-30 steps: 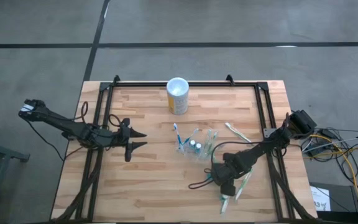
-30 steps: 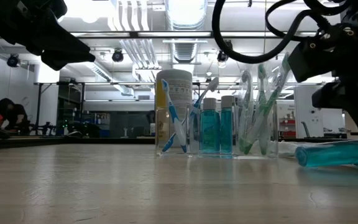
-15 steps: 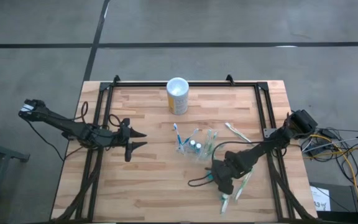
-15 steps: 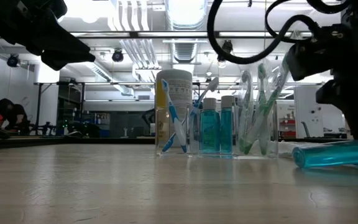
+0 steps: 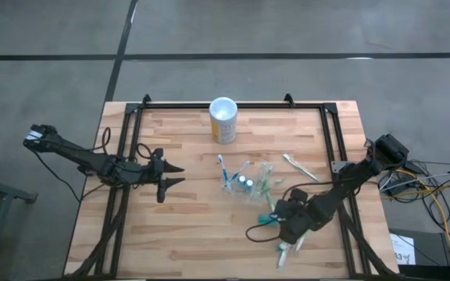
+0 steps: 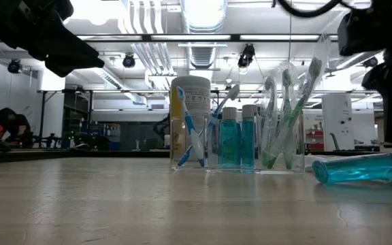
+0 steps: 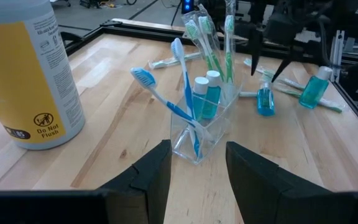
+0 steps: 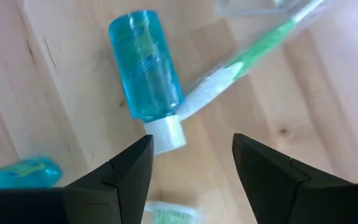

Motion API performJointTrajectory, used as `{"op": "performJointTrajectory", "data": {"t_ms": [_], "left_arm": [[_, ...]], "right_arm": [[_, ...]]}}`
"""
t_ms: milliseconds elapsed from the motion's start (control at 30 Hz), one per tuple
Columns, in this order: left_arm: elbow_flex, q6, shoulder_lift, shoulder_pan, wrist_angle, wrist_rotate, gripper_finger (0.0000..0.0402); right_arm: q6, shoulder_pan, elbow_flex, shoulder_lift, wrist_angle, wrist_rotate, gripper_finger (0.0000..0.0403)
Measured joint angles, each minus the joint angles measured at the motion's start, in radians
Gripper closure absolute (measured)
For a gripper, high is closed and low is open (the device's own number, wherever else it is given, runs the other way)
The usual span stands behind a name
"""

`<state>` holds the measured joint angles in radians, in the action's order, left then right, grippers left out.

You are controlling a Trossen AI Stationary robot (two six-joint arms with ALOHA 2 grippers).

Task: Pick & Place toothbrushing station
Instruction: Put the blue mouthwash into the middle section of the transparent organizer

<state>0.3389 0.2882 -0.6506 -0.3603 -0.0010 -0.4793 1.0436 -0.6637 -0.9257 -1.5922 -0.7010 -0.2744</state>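
One camera hangs overhead and looks straight down on the whole table; another sits at tabletop height, facing level across into the room. Each wrist camera peers close past its own fingers, and all but the right one share the toothbrushing station

toothbrushing station | clear plastic holder | upright | mid-table | holds toothbrushes and small blue bottles

Bright ceiling lights are glaring behind and above the right gripper, leaving it and the left gripper showing as dark silhouettes. Just ahead of the right gripper's fingers, the blue bottle is looking soft and blurred. Even, shadowless light is falling on the wooden table.
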Motion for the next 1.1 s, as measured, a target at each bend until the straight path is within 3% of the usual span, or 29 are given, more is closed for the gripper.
{"op": "performJointTrajectory", "data": {"t_ms": [167,400,733,1100], "left_arm": [[0.0,0.0,0.0,0.0,0.0,0.0,0.0244],[0.0,0.0,0.0,0.0,0.0,0.0,0.0245],[0.0,0.0,0.0,0.0,0.0,0.0,0.0244],[0.0,0.0,0.0,0.0,0.0,0.0,0.0244]], "right_arm": [[0.095,-0.072,0.054,0.076,0.022,-0.151,0.0186],[0.16,-0.21,0.203,0.113,0.215,-0.375,0.0186],[0.05,-0.317,0.326,0.097,0.358,-0.48,0.0186],[-0.188,-0.335,0.49,0.097,0.763,-0.543,0.0186]]}}
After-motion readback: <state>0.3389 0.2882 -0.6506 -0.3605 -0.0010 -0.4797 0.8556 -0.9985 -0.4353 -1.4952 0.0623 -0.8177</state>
